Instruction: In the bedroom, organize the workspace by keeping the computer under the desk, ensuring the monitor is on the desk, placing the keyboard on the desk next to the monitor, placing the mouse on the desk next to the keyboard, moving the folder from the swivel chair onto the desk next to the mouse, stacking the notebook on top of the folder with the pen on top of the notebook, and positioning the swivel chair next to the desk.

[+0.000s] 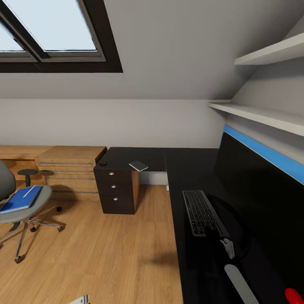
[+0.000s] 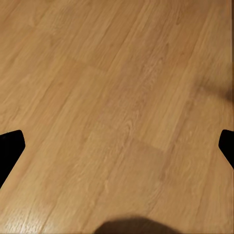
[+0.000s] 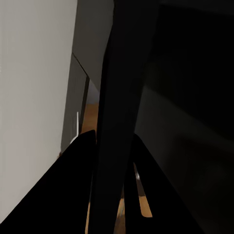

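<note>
The left claw (image 2: 117, 151) is spread wide. In the left wrist view its two black fingertips (image 2: 9, 153) sit far apart with nothing between them, and the claw points straight down. A dark blurred shadow on the floor shows just behind them. In the head view a small white, striped piece of the left arm (image 1: 80, 299) pokes in at about 6 o'clock.

The right claw (image 3: 114, 195) has its two black fingers (image 3: 68, 195) pressed against either face of the thin black keyboard, gripping its edge. In the head view a light grey rounded link of the right arm (image 1: 238, 283) reaches in at 5 o'clock.
</note>
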`<state>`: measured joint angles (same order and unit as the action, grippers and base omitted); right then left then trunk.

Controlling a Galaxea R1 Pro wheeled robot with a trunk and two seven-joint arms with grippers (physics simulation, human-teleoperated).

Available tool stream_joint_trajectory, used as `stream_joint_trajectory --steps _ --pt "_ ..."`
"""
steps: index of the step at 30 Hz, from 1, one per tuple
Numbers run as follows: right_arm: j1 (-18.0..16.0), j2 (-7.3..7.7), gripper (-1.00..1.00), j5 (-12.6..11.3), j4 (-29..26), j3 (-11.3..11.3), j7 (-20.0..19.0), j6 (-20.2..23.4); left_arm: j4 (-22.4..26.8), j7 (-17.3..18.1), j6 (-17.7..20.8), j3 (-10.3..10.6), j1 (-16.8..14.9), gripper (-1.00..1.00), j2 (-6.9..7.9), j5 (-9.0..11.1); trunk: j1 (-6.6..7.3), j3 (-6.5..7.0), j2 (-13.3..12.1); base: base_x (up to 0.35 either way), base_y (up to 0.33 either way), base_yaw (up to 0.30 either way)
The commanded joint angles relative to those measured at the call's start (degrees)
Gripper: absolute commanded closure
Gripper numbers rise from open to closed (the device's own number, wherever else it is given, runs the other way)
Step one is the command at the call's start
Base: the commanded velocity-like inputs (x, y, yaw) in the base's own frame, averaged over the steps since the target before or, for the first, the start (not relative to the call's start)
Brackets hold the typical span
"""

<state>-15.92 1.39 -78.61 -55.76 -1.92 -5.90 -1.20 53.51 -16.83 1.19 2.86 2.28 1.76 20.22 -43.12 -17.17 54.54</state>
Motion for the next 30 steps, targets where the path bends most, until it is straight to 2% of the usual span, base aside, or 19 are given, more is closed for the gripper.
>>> stream_joint_trajectory --steps 1,7,30 --pt "-0.05 0.01 1.0 -0.67 0.0 0.09 -0.51 -0.12 0.09 -0.48 0.13 0.66 0.01 -1.0 0.08 0.43 -0.23 -0.24 0.46 0.0 0.0 0.0" --pt "-0.02 0.01 1.0 -0.67 -0.04 0.15 -1.96 -0.12 -0.06 -0.53 0.21 1.38 0.01 -1.0 0.08 0.43 -1.55 -1.32 2.87 0.0 0.0 0.0" --pt "0.0 0.01 1.0 -0.62 -0.14 0.16 -4.64 -0.12 -0.07 -0.48 0.22 1.45 0.01 -1.0 0.08 0.43 -6.6 -5.45 12.09 0.0 0.0 0.0"
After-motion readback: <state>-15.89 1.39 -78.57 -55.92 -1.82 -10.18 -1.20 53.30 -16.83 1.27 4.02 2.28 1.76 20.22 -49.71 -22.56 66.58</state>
